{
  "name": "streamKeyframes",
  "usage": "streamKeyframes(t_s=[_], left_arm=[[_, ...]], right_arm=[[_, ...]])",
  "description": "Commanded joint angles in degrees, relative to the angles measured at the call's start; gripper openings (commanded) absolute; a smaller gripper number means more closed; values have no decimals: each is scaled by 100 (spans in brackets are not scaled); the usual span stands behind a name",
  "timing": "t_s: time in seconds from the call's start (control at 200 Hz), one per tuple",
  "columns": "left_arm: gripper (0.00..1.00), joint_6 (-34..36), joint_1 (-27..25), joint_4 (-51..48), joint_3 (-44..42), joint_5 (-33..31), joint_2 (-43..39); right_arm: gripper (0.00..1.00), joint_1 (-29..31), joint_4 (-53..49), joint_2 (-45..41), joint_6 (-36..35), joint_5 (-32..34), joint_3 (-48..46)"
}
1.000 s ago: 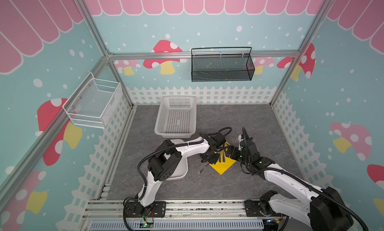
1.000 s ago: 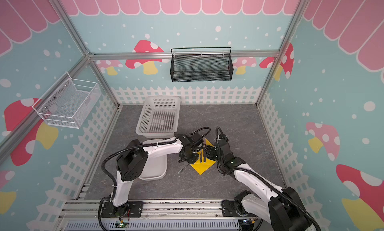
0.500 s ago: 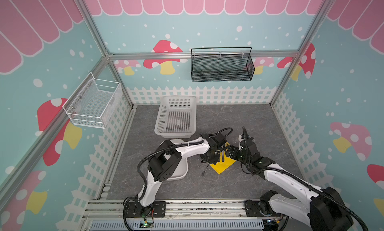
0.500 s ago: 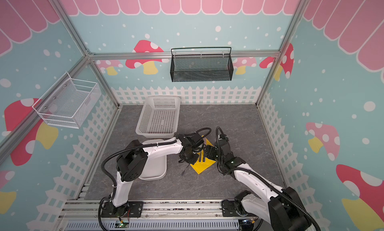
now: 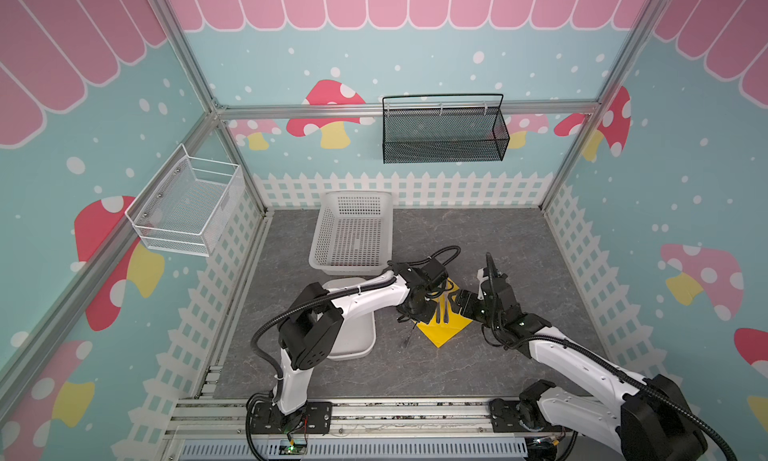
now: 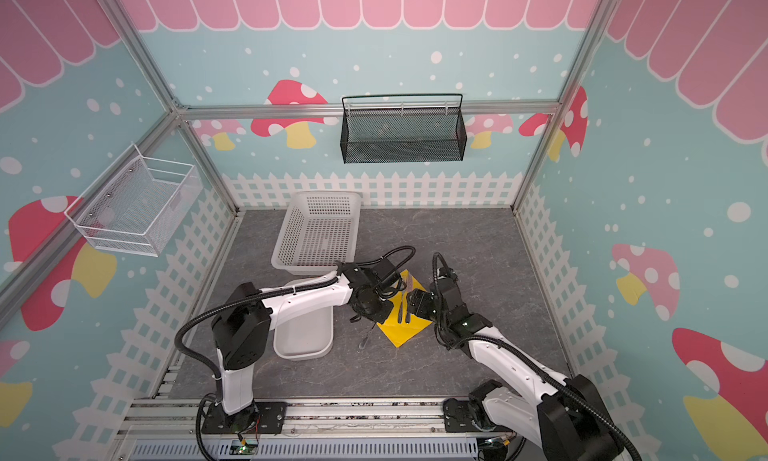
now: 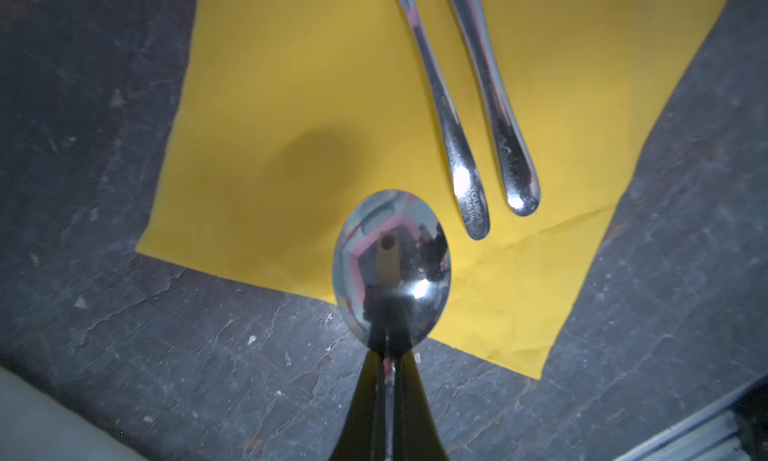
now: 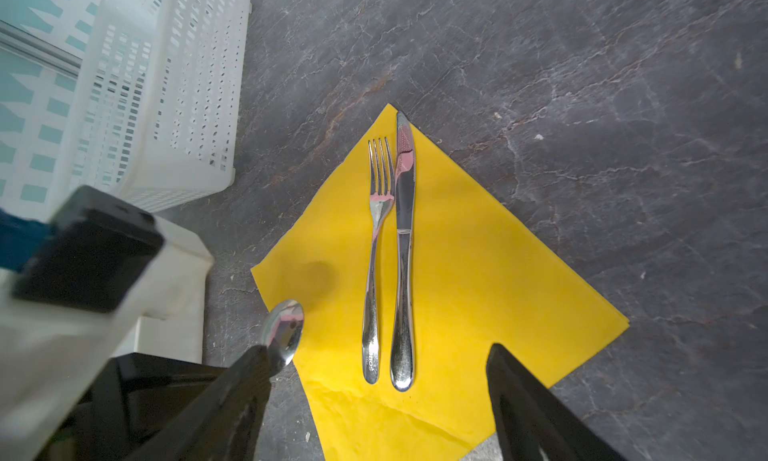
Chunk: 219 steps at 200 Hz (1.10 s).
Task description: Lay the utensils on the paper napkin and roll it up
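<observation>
The utensils [image 8: 404, 214] are almost assembled: at left my left gripper [image 7: 388, 367] pinches the spoon [image 7: 390, 268] by its neck, bowl poised over the edge of the paper napkin [image 8: 478, 272], apparently to join the fork [image 8: 380, 176] and knife [image 7: 505, 118] lying parallel along its diagonal for rolling, while at right my right gripper [image 8: 376, 349] hangs spread above their handle ends. Beneath is grey stone-look tabletop [image 5: 478, 238], white basket [image 5: 322, 230] and tray [image 5: 353, 338] left, mushroom-print walls [image 5: 685, 189] around.

The left tool [image 5: 417, 315] is dangling a slim spoon [image 5: 409, 334] just off the yellow napkin's [image 5: 444, 332] left corner, above the grey worktop [image 5: 478, 238]. The right tool [image 5: 457, 304] is hovering over the napkin's opposite side. Two utensils [image 5: 441, 311] are lying on the napkin between them.
</observation>
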Motion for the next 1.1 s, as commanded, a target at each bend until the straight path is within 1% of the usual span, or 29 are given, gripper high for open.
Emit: streamKeyframes(t_s=[0.0,0.095,0.165,0.25,0.285,0.375,0.44,0.49,0.535,0.675,0.741,0.771,0.781,0.946,1.091], left_arm=[[2,-406,345,517,-215,594,-612],[2,-763,625,1135,-537,1129,-1029],[2,-1034,819,1622,-773,1616,-1281],[2,-1335,958,2296,-1089,2051,-1563],[2,-1467,1016,2545,-1218,2200,-1671],[2,-1801,1122,3125,-1469,2526,-1884],[2,-1955,1156,3429,-1591,2627,-2019],[2,-2040,1163,3587,-1646,2706,-2085],[3,-2101,1165,3690,-1673,2747,-2132],[2,-2285,1163,4019,-1802,2874,-2207],[3,-2352,1165,4145,-1856,2907,-2246],[2,-2371,1165,4175,-1870,2900,-2264],[2,-2379,1165,4184,-1871,2899,-2270],[2,-2482,1165,4372,-1949,2985,-2322],[2,-2512,1163,4443,-1981,3058,-2346]], right_arm=[[82,-27,387,-330,-222,-274,-83],[81,-37,929,-581,-414,-669,-254],[78,-103,1360,-667,-590,-1190,-328],[76,-285,1869,-687,-748,-2092,-377],[76,-376,2200,-675,-750,-2622,-435],[70,-588,3191,-513,-535,-3909,-556],[69,-674,3912,-320,-174,-4516,-647],[68,-727,4402,-145,100,-4852,-690],[66,-779,4742,50,320,-5079,-698],[61,-874,5395,679,844,-5475,-616],[59,-874,6055,1008,1270,-5664,-667],[58,-876,6324,1113,1356,-5733,-684],[57,-874,6418,1158,1508,-5755,-697],[49,-883,7738,1726,2340,-6084,-752],[40,-883,8429,2091,2764,-6114,-757]])
